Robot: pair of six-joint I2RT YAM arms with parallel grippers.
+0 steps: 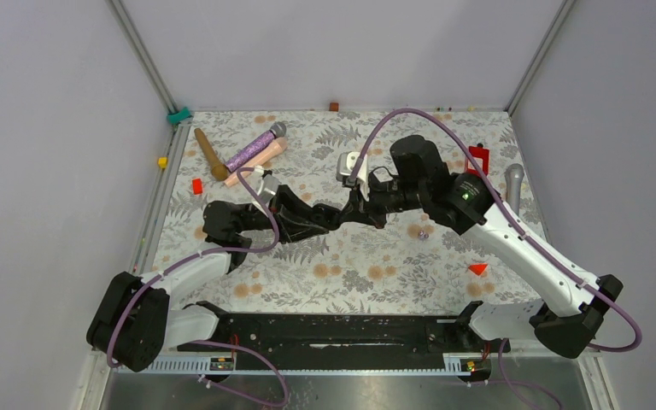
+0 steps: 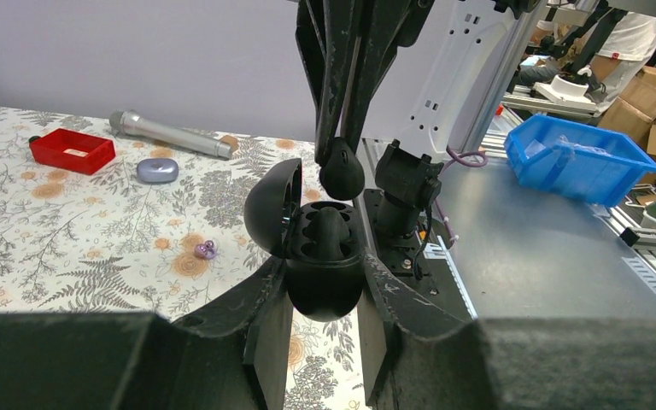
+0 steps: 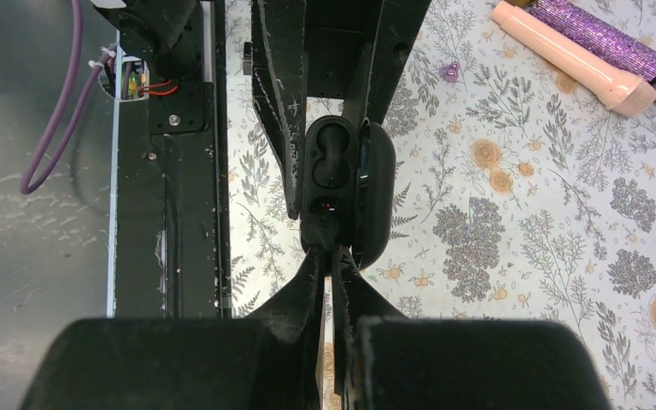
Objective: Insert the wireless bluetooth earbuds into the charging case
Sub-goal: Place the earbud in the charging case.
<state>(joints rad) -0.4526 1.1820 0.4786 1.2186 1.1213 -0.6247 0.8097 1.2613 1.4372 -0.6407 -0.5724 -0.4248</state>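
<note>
Toward the middle of the floral table [image 1: 350,265], the left pincer [image 2: 325,269] is clamped on the black charging case [image 2: 323,299], one finger pressing each side of its body. The case is held clear of the table with its lid swung open to the left and its two wells showing. Right over those wells, the right pincer [image 2: 342,162] comes in from the far side with its fingers closed together on a black earbud [image 2: 342,175]. I cannot tell whether the bud touches the case. A purple earbud [image 2: 206,248] lies loose on the table just beyond, apart from both pincers. Farther off on the right are a lavender case [image 2: 157,170], a red tray [image 2: 72,149] and a silver microphone [image 2: 171,134]. At the far left, a pink microphone [image 1: 256,162] and a purple glitter microphone [image 1: 252,149] lie side by side.
</note>
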